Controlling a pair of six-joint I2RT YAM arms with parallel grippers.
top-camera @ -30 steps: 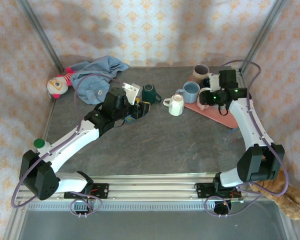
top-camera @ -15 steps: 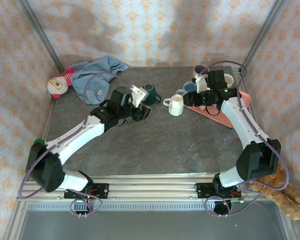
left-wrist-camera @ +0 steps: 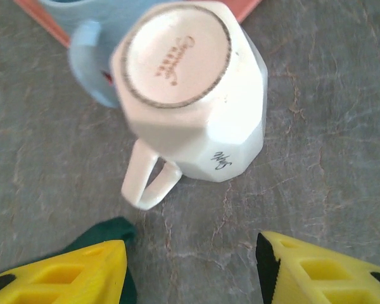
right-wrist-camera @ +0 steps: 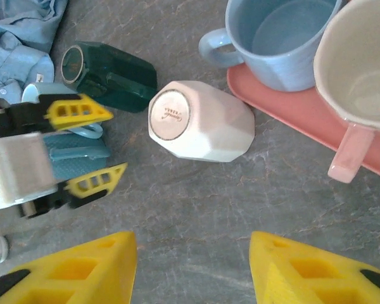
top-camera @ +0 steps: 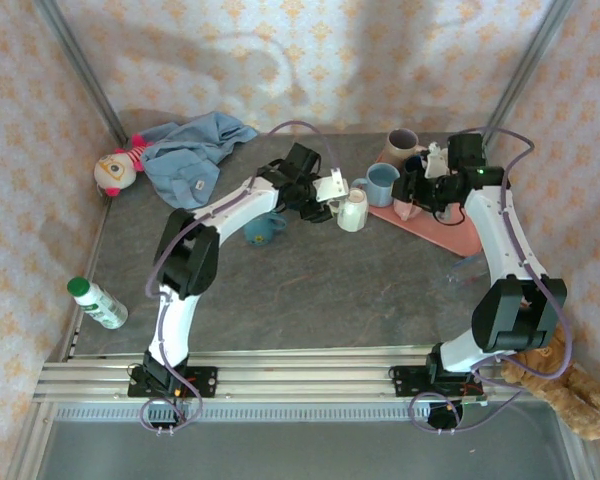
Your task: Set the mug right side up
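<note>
Top external view first: the white mug (top-camera: 352,210) sits bottom-up on the table (top-camera: 310,290), roughly 2 o'clock from the table's middle, just off the 9 o'clock side of the pink tray (top-camera: 435,228). The left gripper (top-camera: 336,196) is really close at its 9 o'clock. The right gripper (top-camera: 412,196) is at its 3 o'clock, over the tray. A light blue mug (top-camera: 382,183) stands upright at the white one's 1 o'clock, right at the tray's edge.

Left wrist cam is pretty clear. The left gripper (left-wrist-camera: 190,244) is spread wide with nothing between its yellow fingers (left-wrist-camera: 82,272). The white mug (left-wrist-camera: 190,95) is dead ahead at 12 o'clock, its brown-ringed base facing the lens and its handle sticking out toward 7 o'clock. Can't tell if it touches the light blue mug (left-wrist-camera: 88,60) at its 10 o'clock.

Right wrist cam: the right gripper (right-wrist-camera: 191,244) is also spread apart and empty, with the white mug (right-wrist-camera: 199,120) at its 12 o'clock. A dark green mug (right-wrist-camera: 111,76) stands bottom-up at the white mug's 10 o'clock. The left gripper (right-wrist-camera: 118,142) sits at 9 o'clock, a teal mug (right-wrist-camera: 82,149) showing behind its fingers. A cream mug (right-wrist-camera: 361,63) with a pink handle sits on the tray at 3 o'clock.

Back in the top view, a blue cloth (top-camera: 190,155) and a doll (top-camera: 118,168) are in the table's 10 o'clock corner. A bottle (top-camera: 98,302) stands around 8 o'clock.
</note>
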